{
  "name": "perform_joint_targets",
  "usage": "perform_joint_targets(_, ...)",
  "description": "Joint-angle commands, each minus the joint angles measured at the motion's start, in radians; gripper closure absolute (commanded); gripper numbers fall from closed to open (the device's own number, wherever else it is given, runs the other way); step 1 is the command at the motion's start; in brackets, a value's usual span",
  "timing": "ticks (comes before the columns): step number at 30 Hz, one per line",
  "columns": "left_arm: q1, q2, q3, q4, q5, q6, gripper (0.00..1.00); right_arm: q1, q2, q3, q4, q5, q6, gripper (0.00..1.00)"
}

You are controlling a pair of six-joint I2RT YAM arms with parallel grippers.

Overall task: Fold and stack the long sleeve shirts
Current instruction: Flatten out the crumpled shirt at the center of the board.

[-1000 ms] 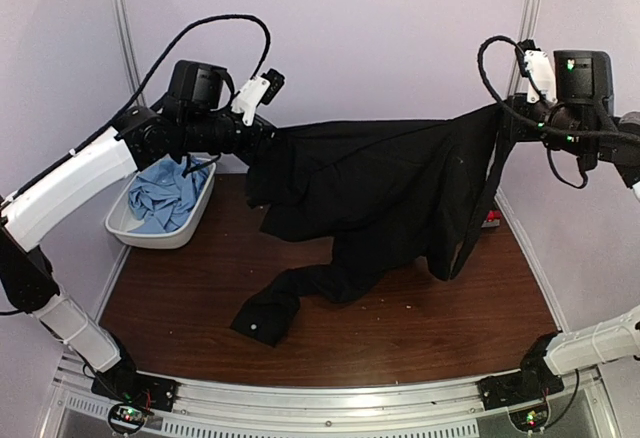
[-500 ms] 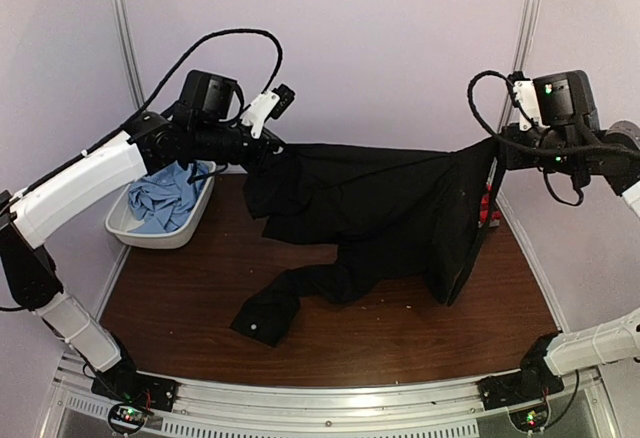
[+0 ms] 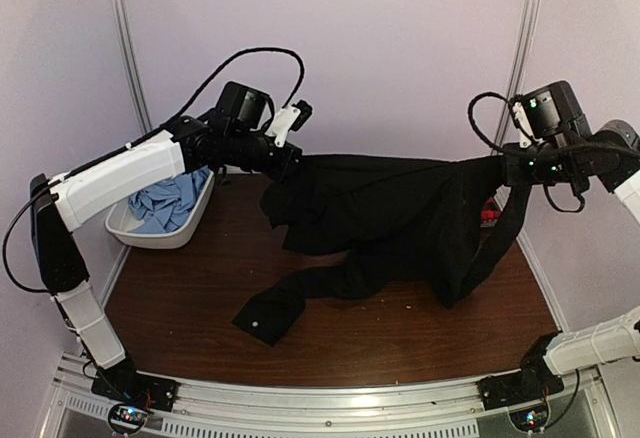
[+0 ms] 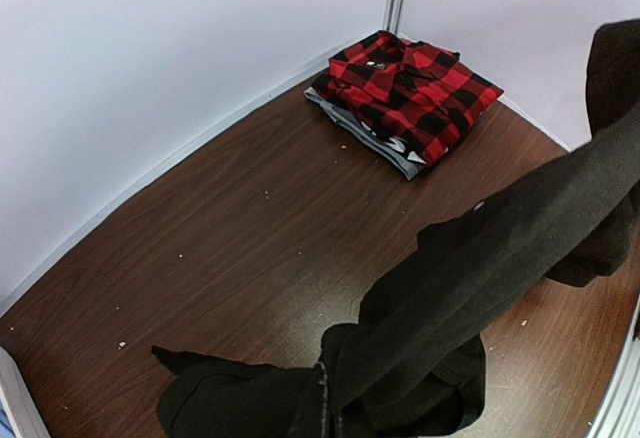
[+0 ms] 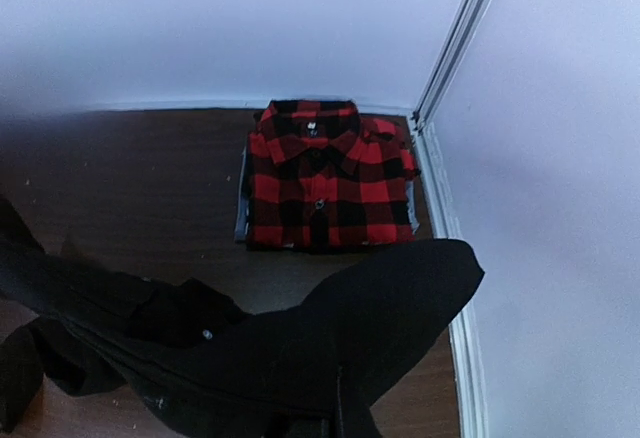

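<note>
The black shirt [image 3: 390, 213] hangs stretched between my two grippers above the brown table [image 3: 180, 288]. One sleeve trails onto the table at the front left [image 3: 268, 314]. My left gripper [image 3: 288, 162] is shut on the shirt's left end and my right gripper [image 3: 499, 167] on its right end. In both wrist views the black cloth [image 4: 470, 293] [image 5: 330, 348] covers the fingers. The red-and-black plaid shirt [image 5: 325, 173] lies folded at the back right corner, also seen in the left wrist view [image 4: 410, 93]. The light blue shirt [image 3: 170, 203] lies crumpled in a white bin [image 3: 150, 236].
The plaid shirt rests on a folded grey garment [image 4: 375, 143]. The bin stands at the table's left edge by the wall. Walls and metal posts [image 3: 523, 28] close in the back and sides. The plaid stack is mostly hidden behind the black shirt in the top view.
Both grippers have moved inward and lower with the black shirt, the left one to the right and the right one down. The shirt hangs lower and sags more toward the table.
</note>
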Motion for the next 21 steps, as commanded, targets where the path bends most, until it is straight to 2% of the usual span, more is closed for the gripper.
perform_joint_targets(1,0.012,-0.011,-0.031,0.063,-0.048,-0.03,1.0,0.041,-0.101,-0.191,-0.007,-0.225,0.141,1.0)
perform_joint_targets(6,0.014,-0.039,-0.14,0.12,-0.057,-0.037,1.0,0.204,-0.245,-0.528,0.171,-0.436,0.308,1.0)
perform_joint_targets(9,0.016,-0.039,-0.166,0.125,-0.078,-0.044,1.0,0.304,-0.27,-0.658,0.297,-0.537,0.379,1.0)
perform_joint_targets(14,0.019,-0.049,-0.193,0.116,-0.147,-0.063,1.0,0.464,-0.206,-0.724,0.393,-0.58,0.445,1.0)
perform_joint_targets(21,0.023,-0.109,-0.295,0.101,-0.198,-0.068,1.0,0.68,0.008,-0.75,0.521,-0.658,0.477,0.98)
